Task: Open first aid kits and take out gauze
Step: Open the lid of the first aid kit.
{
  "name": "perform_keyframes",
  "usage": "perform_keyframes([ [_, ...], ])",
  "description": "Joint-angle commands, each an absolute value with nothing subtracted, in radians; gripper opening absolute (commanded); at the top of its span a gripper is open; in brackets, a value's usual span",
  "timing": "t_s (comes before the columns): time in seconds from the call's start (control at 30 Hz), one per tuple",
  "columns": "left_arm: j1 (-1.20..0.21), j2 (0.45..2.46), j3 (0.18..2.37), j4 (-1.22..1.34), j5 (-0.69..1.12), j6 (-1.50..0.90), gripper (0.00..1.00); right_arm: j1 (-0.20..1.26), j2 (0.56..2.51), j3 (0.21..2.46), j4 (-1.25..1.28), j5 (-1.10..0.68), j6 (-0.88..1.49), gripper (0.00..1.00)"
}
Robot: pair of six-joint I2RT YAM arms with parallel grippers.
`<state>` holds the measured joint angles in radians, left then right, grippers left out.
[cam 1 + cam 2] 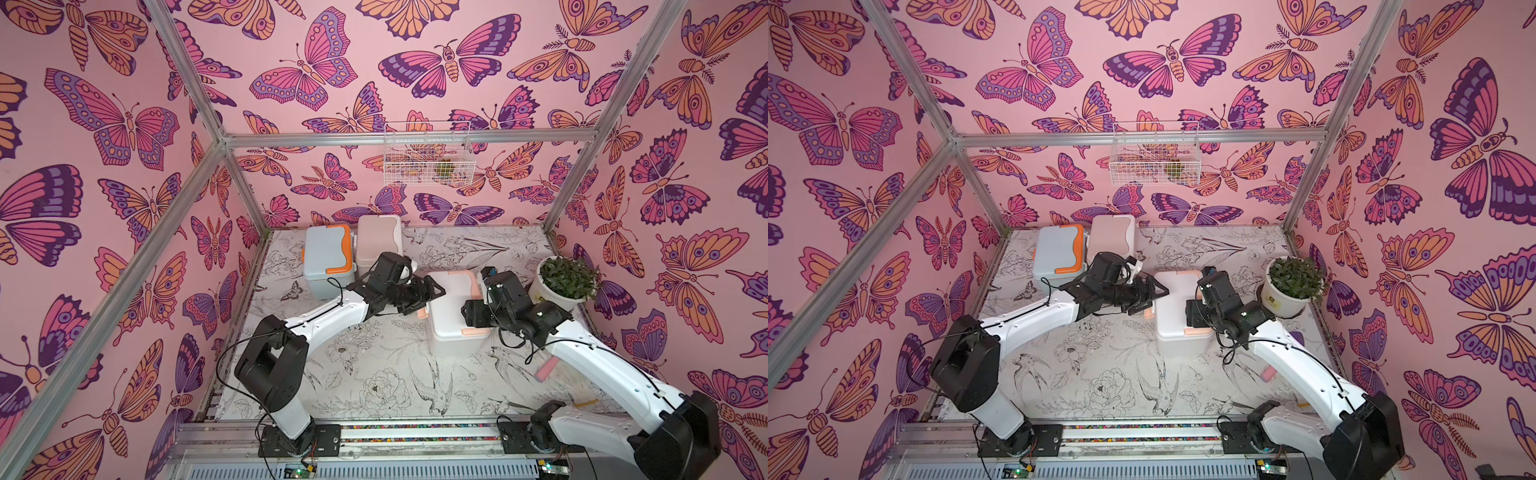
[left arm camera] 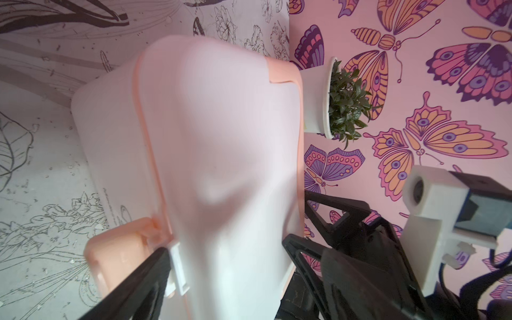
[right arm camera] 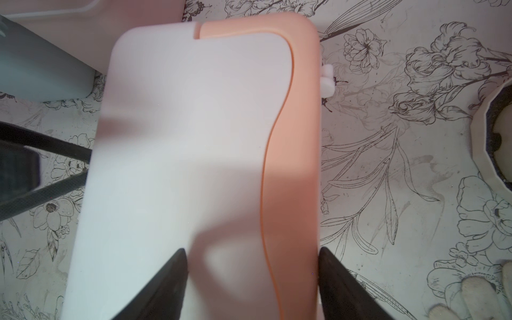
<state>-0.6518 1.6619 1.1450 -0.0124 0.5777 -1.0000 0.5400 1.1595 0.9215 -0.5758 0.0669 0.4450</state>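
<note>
Three first aid kits stand closed on the table. The blue-grey one with orange trim and the beige-pink one are at the back left. The white one with peach trim is in the middle, with both grippers at it. My left gripper is open at its left end, jaws astride the lid's edge and one finger beside the peach latch. My right gripper is open over the lid, one finger at the peach handle's outer edge. The gauze is out of view.
A white pot with a green plant stands close to the right of the white kit, by the right wall. A wire basket hangs on the back wall. A small pink object lies on the table under the right arm.
</note>
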Motion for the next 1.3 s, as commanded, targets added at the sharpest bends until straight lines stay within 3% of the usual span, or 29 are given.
perform_keyframes([
  [0.0, -0.664, 1.631, 1.104, 0.202, 0.726, -1.088, 0.88, 0.57, 1.213, 0.885, -0.587, -0.166, 0.438, 0.72],
  [0.23, -0.649, 1.6, 1.067, 0.282, 0.758, -1.151, 0.88, 0.571, 1.212, 0.889, -0.574, -0.204, 0.446, 0.72],
  [0.4, -0.646, 1.588, 1.057, 0.295, 0.761, -1.163, 0.88, 0.571, 1.184, 0.906, -0.624, -0.129, 0.453, 0.74],
  [0.7, -0.646, 1.583, 1.06, 0.311, 0.767, -1.179, 0.88, 0.571, 1.108, 0.893, -0.625, -0.066, 0.477, 0.95],
  [0.83, -0.647, 1.591, 1.072, 0.316, 0.771, -1.187, 0.88, 0.571, 1.095, 0.897, -0.62, -0.077, 0.478, 0.99],
  [1.27, -0.675, 1.606, 1.143, 0.316, 0.77, -1.204, 0.88, 0.566, 0.974, 0.94, -0.645, -0.088, 0.496, 0.99],
])
